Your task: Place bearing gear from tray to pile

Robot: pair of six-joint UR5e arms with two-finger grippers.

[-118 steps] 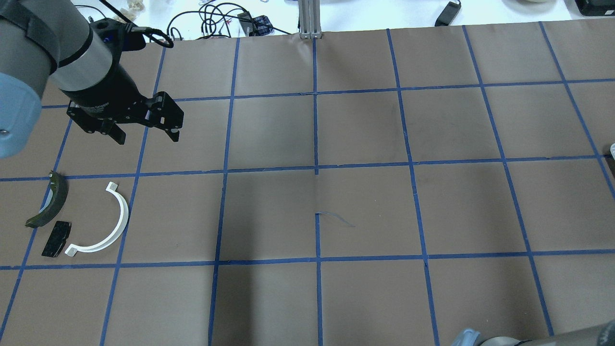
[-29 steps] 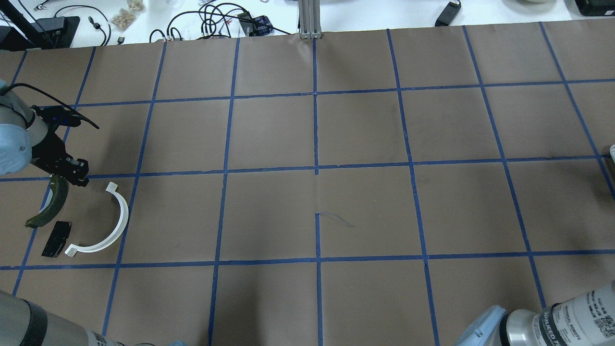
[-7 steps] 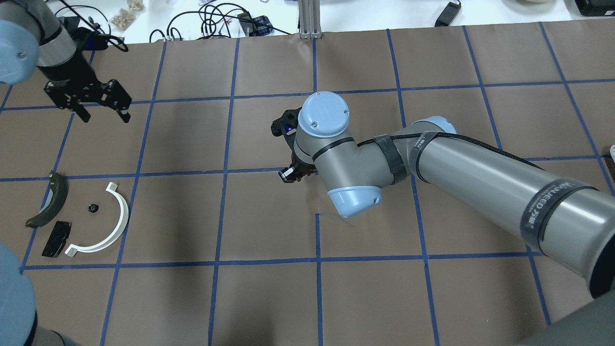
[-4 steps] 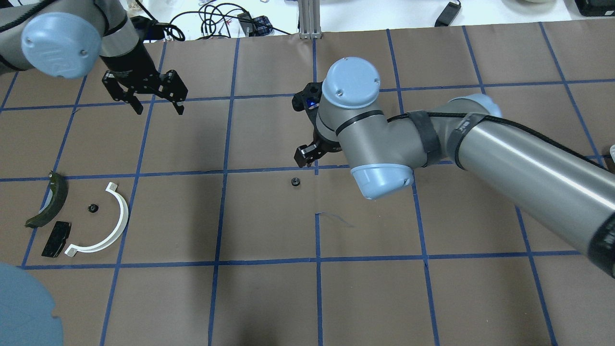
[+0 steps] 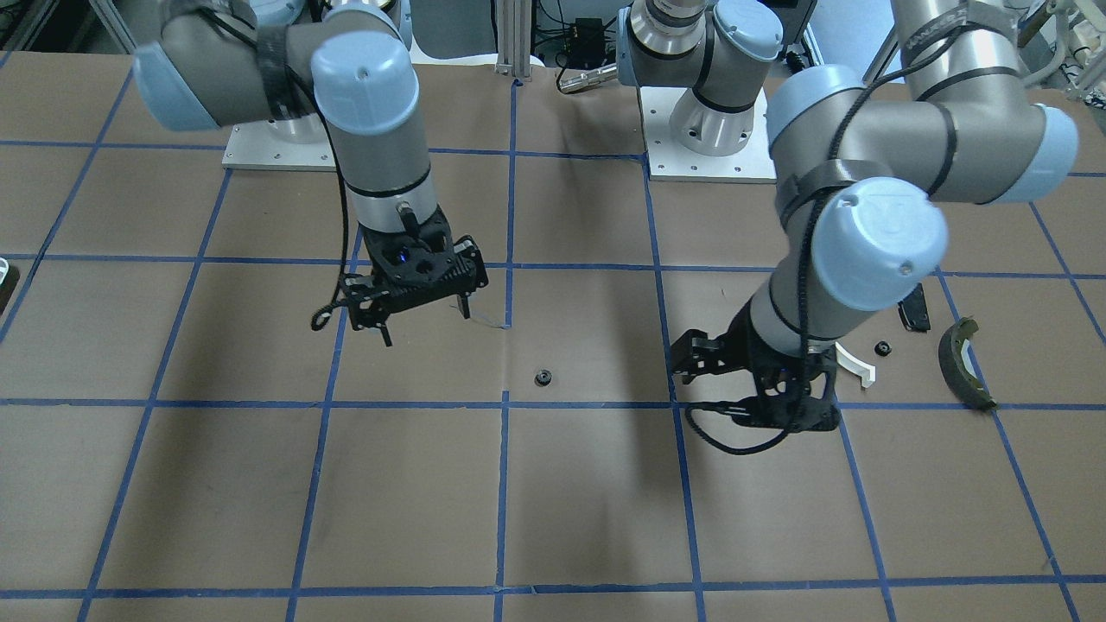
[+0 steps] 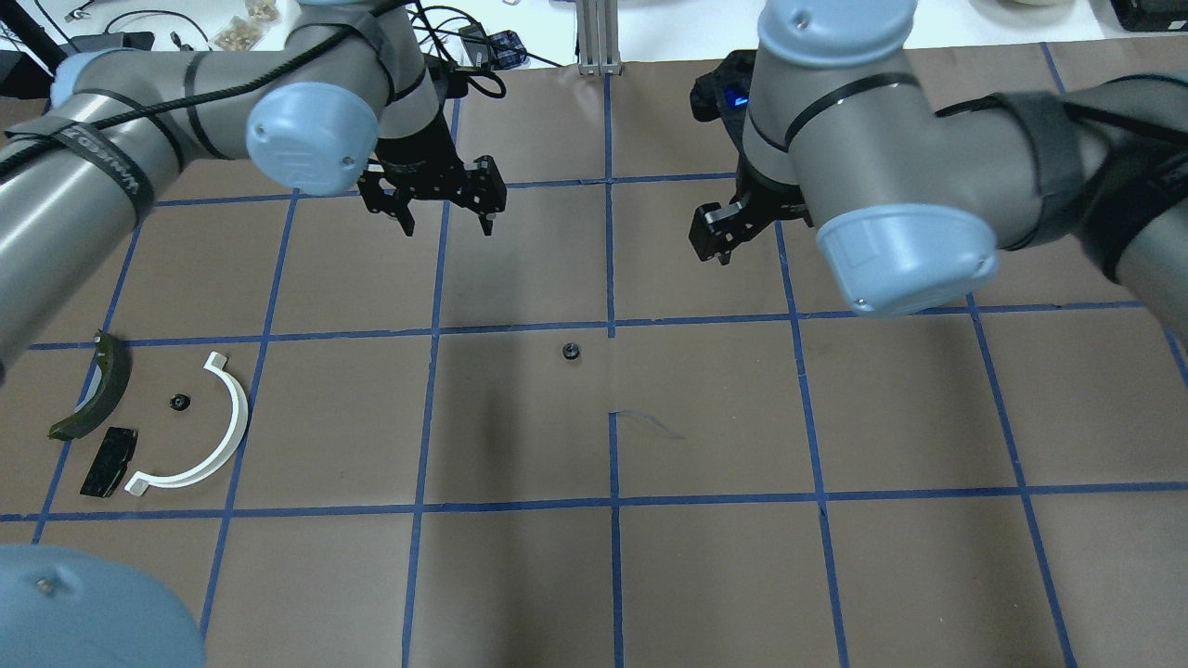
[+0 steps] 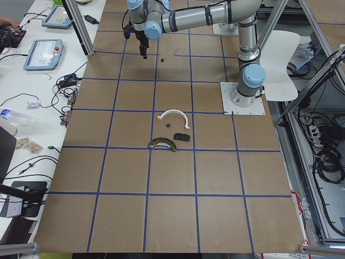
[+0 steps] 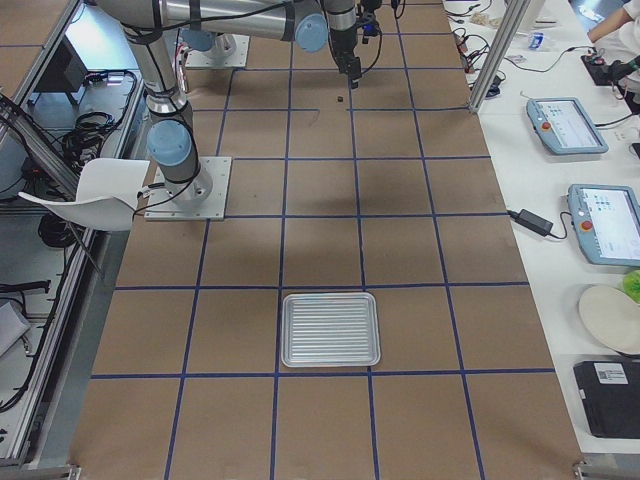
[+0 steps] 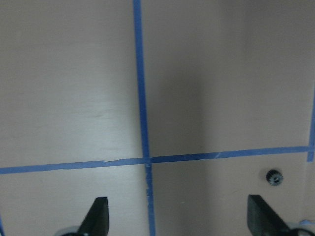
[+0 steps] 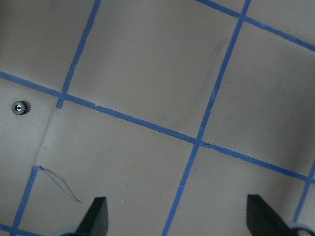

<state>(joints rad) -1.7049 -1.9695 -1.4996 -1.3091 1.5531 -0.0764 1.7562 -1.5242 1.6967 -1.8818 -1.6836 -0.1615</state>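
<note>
one bearing gear (image 6: 571, 351) lies loose at frame centre, well apart from the pile (image 6: 244, 413) at lower left, where a second gear (image 6: 179, 401) sits. left gripper (image 6: 447, 224) and right gripper (image 5: 427, 326) both hang with fingers spread, holding nothing. i judge centre a hand-over spot within both reaches.

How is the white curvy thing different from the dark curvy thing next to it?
The half-ring is white; the shoe is dark. The half-ring bends into about half a circle; the shoe only bows gently. The half-ring is a thin strip with small tabs at its ends; the shoe looks wider. Both lie flat, side by side, bulging the same way.
</note>
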